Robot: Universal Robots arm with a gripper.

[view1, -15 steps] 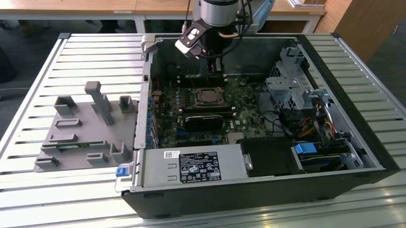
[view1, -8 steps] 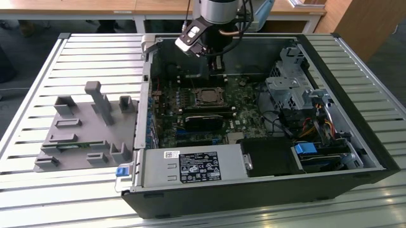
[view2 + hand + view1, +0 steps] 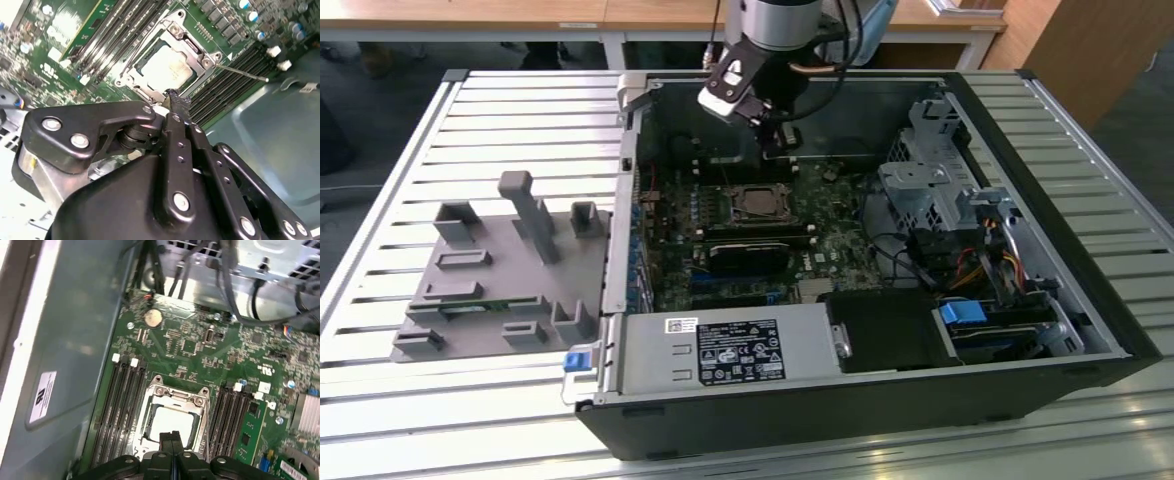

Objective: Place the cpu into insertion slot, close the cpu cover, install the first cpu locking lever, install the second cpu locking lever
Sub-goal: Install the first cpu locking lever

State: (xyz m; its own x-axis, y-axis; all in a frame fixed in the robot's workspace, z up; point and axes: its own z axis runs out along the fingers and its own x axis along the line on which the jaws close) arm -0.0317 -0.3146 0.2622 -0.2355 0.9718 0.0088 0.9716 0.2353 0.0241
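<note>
In the upper middle of the exterior view the tool point(image 3: 778, 142) hangs inside the open computer case point(image 3: 854, 425), just above the insertion slot point(image 3: 761, 203) at the centre of the green board. In both wrist views its two black fingers are pressed together, with nothing between them. The cpu point(image 3: 164, 67) lies flat in the slot, its silvery top showing through the window of the cpu cover point(image 3: 192, 47), which is folded down around it. The tool tip is at the cover's edge; I cannot tell whether it touches. A thin metal lever point(image 3: 242, 71) juts from one socket corner over the long black slots point(image 3: 122, 405). On the slatted desk point(image 3: 480, 120) at the exterior view's left sits a grey fixture point(image 3: 494, 270), right beside the case.
</note>
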